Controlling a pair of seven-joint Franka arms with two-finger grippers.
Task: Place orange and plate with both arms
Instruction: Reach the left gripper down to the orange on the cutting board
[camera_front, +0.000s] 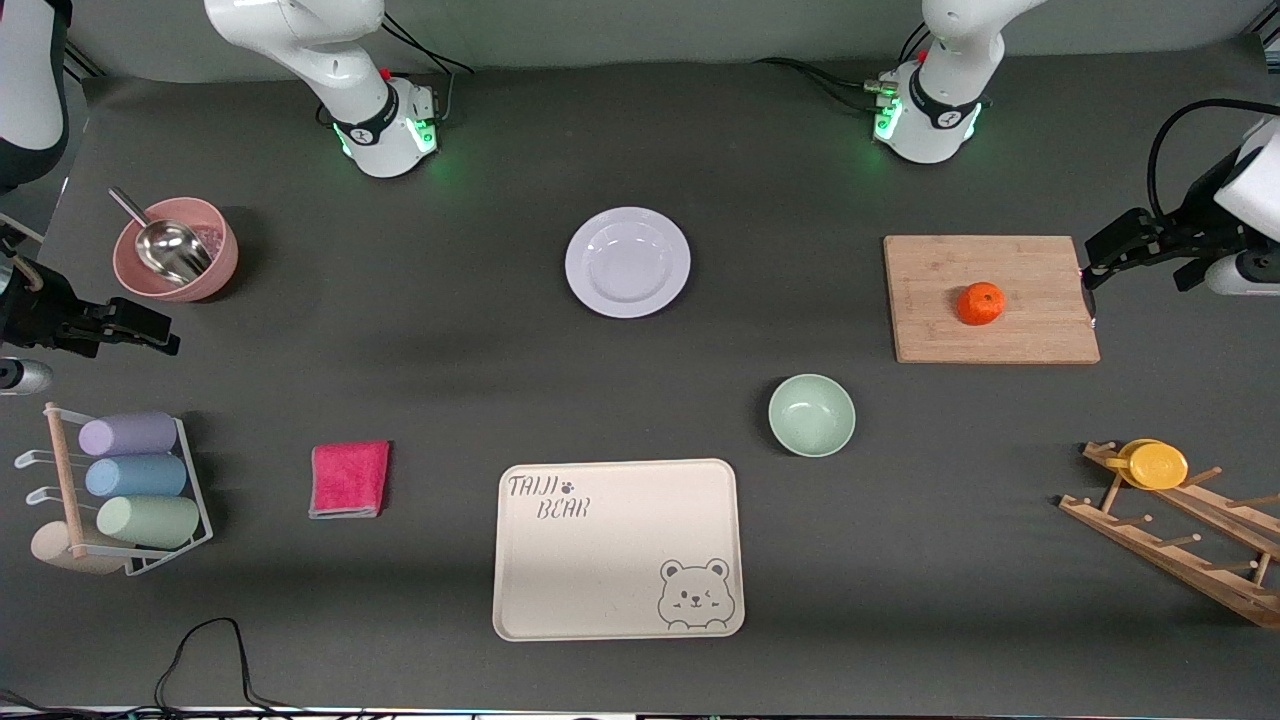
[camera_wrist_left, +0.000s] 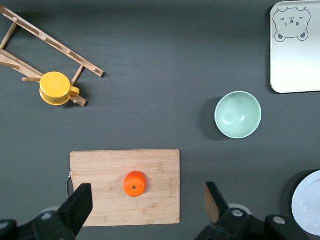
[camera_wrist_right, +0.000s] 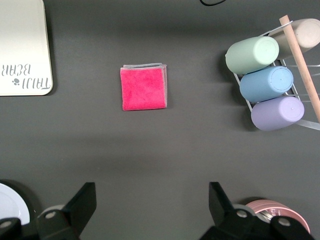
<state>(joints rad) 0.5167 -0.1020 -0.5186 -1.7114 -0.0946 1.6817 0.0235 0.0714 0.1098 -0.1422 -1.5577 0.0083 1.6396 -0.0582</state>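
The orange (camera_front: 980, 303) sits on a wooden cutting board (camera_front: 1040, 330) toward the left arm's end of the table. The white plate (camera_front: 628, 262) lies on the table's middle, empty. My left gripper (camera_front: 1092, 268) is open and empty, up in the air by the board's end. In the left wrist view (camera_wrist_left: 148, 202) the orange (camera_wrist_left: 135, 183) shows between its two fingers, well below them. My right gripper (camera_front: 160, 335) is open and empty at the right arm's end. Its wrist view (camera_wrist_right: 152, 200) shows the pink cloth on the table, with the plate's rim (camera_wrist_right: 10, 210) at the edge.
A pale-green bowl (camera_front: 811, 414) and a cream bear-printed tray (camera_front: 618, 548) lie nearer the camera than the plate. A pink cloth (camera_front: 349, 478), a rack of cups (camera_front: 140, 478), a pink bowl with a scoop (camera_front: 176, 248) and a wooden rack with a yellow cup (camera_front: 1155, 464) stand round.
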